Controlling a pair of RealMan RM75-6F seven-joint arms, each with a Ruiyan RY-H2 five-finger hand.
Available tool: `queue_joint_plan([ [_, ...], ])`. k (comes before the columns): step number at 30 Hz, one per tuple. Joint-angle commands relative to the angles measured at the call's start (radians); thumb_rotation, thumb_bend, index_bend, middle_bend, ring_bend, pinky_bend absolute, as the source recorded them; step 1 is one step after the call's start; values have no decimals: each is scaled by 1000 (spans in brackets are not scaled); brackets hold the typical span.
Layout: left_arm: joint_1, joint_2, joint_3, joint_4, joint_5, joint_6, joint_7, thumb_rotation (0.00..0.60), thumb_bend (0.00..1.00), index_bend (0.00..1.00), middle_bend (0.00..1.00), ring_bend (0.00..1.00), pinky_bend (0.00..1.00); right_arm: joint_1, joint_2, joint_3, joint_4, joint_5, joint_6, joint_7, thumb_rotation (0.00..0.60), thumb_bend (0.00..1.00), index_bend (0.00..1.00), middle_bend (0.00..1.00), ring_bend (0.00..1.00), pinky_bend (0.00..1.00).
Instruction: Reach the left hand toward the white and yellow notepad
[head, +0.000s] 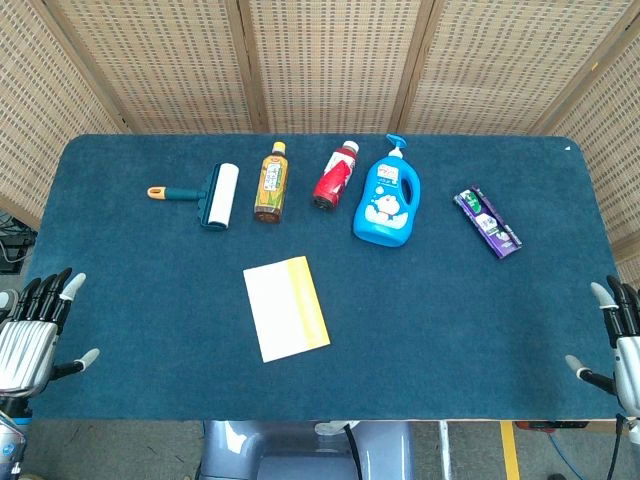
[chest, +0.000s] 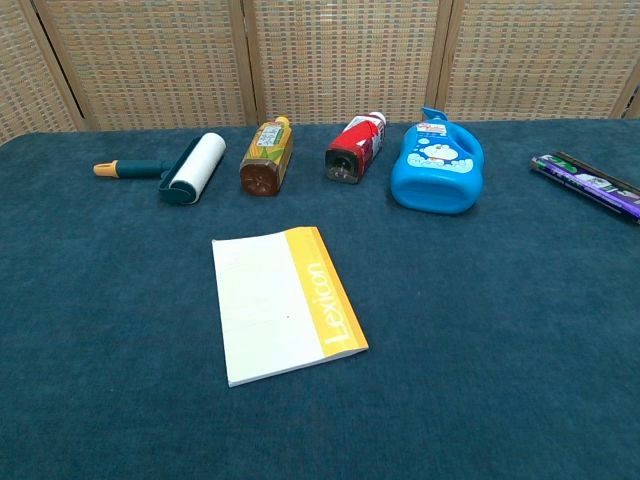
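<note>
**Notepad flat mid-table, both hands parked at the near corners**

White and yellow notepad (head: 286, 308) lies flat on the blue table mat (head: 450, 320), near-centre, slightly left, turned a bit askew. Yellow band runs along its right edge; chest view shows "Lexicon" printed lengthwise in white on that band (chest: 338, 305). Rest of cover plain white.

Left hand (head: 32, 335) sits at the near-left table edge, well apart from the notepad, fingers spread and straight, holding nothing. Right hand (head: 618, 335) at the near-right edge, only partly in frame, fingers apart, also empty. Neither hand shows in chest view.

Far row, left to right: lint roller (head: 208, 194) w/ teal frame and orange-tipped handle; tea bottle (head: 271, 182) w/ yellow label, text too small to read; red and white bottle (head: 335, 175), lying down, label unreadable; blue detergent bottle (head: 388, 195) w/ a cartoon cat figure on the label; purple toothbrush pack (head: 488, 222) off to the right, print illegible. All lie apart from the notepad.
</note>
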Motion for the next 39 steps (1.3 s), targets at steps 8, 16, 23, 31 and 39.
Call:
queue_joint_plan([
  [8,-10,-9,-2,9,16,-10,0,600,0,0,0,0,0,1,2,2,-1,3,-2,2,600,0,0,0,0,0],
  [16,-101,-93,-28,34,59,-102,-43,600,1,0,693,679,556,7,-1,11,6,30,-20,-4,600,0,0,0,0,0],
  [23,-359,-180,-86,9,-204,-586,-104,600,654,0,999,983,997,23,-20,26,22,85,-63,-46,600,0,0,0,0,0],
  [31,-566,-303,-117,76,-570,-842,-30,600,1000,0,1000,998,1000,35,-36,37,43,129,-97,-73,600,0,0,0,0,0],
  [39,-675,-368,-97,94,-747,-823,53,600,1000,0,1000,998,1000,37,-41,42,57,152,-110,-74,600,0,0,0,0,0],
])
